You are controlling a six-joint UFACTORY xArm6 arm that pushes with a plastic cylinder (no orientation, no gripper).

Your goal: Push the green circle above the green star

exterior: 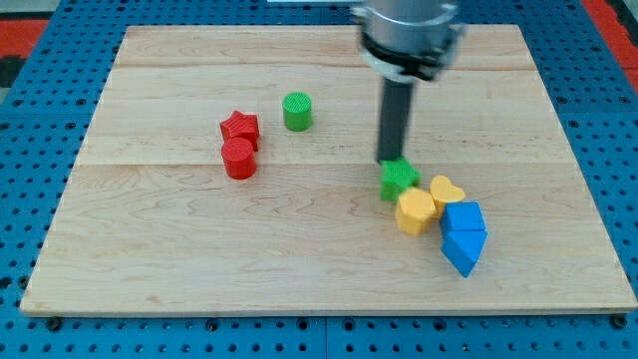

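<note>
Our rod carries no end effector, so there is nothing to be apart or together; my tip point(391, 160) touches the green star point(398, 179) at its upper edge. The green circle point(297, 111) stands well apart toward the view's upper left, with bare bench point(179, 259) around it. Red star point(240, 127) and red cylinder point(238, 159) touch left of it; yellow hexagon point(415, 211), yellow heart point(448, 190) and two blue blocks point(464, 234) crowd the green star's lower right.

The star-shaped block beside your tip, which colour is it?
Green star, touching my tip; seen in the camera view.
</note>
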